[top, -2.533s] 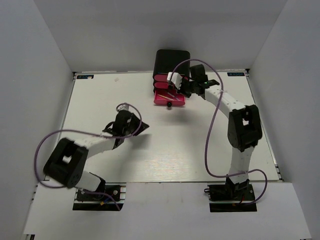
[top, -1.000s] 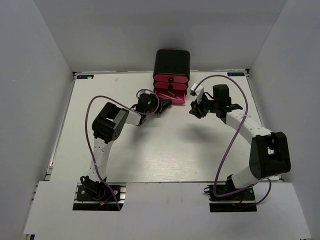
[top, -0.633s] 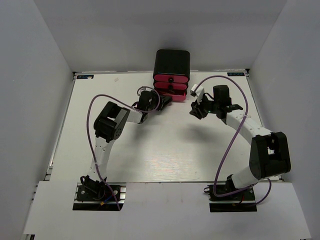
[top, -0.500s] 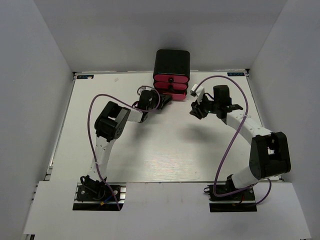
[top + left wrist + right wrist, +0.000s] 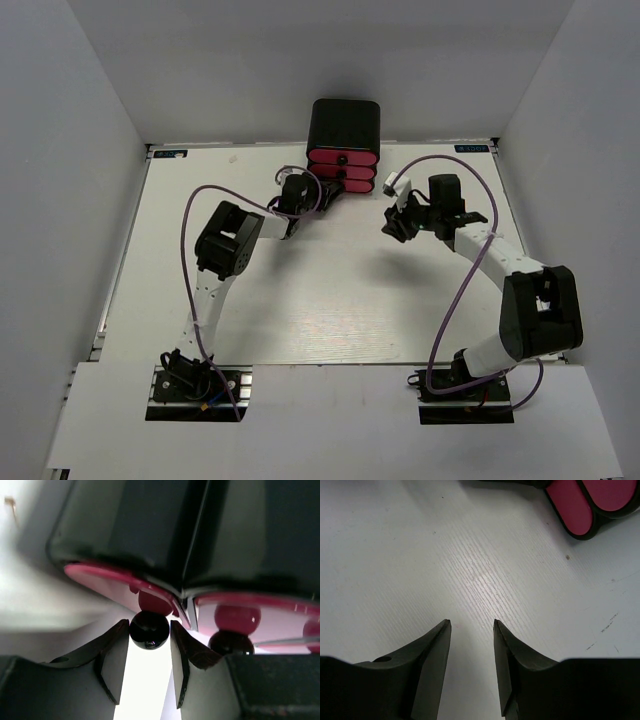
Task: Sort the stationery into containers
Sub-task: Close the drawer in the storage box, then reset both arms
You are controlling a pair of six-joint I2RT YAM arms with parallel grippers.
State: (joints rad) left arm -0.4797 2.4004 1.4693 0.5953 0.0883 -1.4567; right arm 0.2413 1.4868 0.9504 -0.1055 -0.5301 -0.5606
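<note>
The containers are three pink drawers point(image 5: 343, 171) stacked in a black rounded cabinet point(image 5: 344, 122) at the table's far edge. My left gripper point(image 5: 324, 196) reaches in from the left at the bottom drawer. In the left wrist view its fingers are shut on that drawer's round black knob point(image 5: 149, 630), and a neighbouring knob point(image 5: 231, 643) shows just to the right. All three drawer fronts sit nearly flush with the cabinet. My right gripper point(image 5: 394, 222) hovers right of the cabinet, open over bare table point(image 5: 470, 570) with nothing between its fingers. The stationery is out of view.
The white table point(image 5: 320, 290) is walled in by white panels on three sides. Purple cables loop over both arms. A corner of the pink drawer fronts point(image 5: 570, 510) shows at the top right of the right wrist view.
The bottom drawer has slid back into the cabinet, and my left gripper has travelled with its knob towards the cabinet. The right arm has moved away from the drawers and its gripper has opened.
</note>
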